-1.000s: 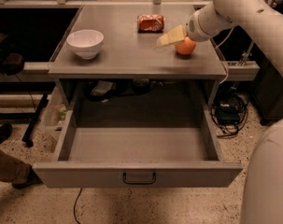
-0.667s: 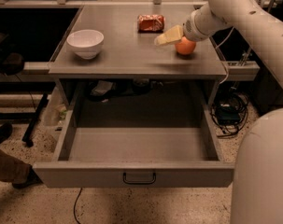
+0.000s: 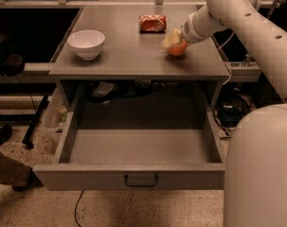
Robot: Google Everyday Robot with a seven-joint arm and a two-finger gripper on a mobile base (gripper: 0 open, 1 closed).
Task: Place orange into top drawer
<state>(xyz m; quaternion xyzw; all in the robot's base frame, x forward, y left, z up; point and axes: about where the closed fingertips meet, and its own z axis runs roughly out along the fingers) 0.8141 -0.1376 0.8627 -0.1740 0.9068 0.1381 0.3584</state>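
Gripper [image 3: 172, 40] is right at the orange [image 3: 178, 50], upper right, grip unclear; looks light, firm, roll-prone, so I'd pinch its widest part.

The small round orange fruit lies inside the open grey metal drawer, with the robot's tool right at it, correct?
Not quite. The camera view shows the small round orange fruit on the grey tabletop, above the open grey metal drawer, not inside it. The tool is right at it.
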